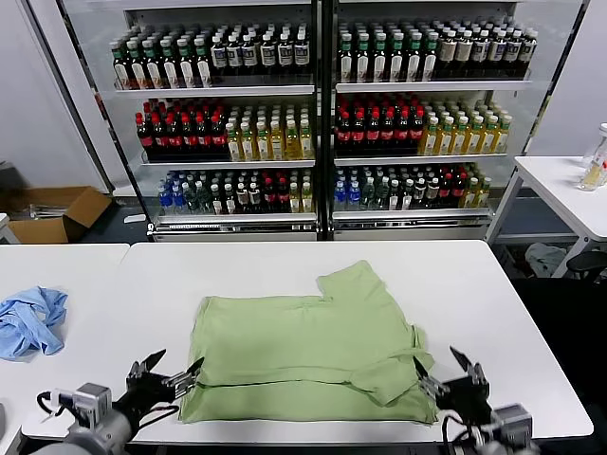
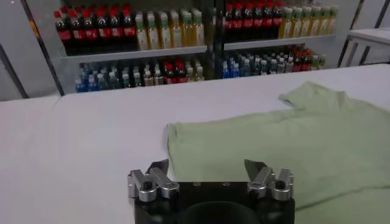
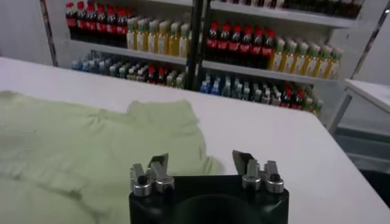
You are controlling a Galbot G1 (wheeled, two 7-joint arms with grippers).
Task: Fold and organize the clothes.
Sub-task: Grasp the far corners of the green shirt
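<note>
The light green shirt [image 1: 308, 355] lies partly folded on the white table [image 1: 446, 275], its near hem doubled over and one sleeve sticking out at the far right. No print or buttons show. My left gripper [image 1: 174, 372] is open and empty at the shirt's near left corner, just beside the cloth. My right gripper [image 1: 442, 372] is open and empty at the near right corner. The shirt also shows in the left wrist view [image 2: 292, 140] beyond the open left gripper [image 2: 207, 170], and in the right wrist view [image 3: 91, 140] beyond the open right gripper [image 3: 201, 161].
A crumpled sky-blue cloth [image 1: 30, 320] lies on the adjoining table at the left. A glass-door cooler [image 1: 322, 114] full of bottles stands behind. A second white table [image 1: 569, 190] is at the far right. A cardboard box [image 1: 52, 213] sits on the floor at left.
</note>
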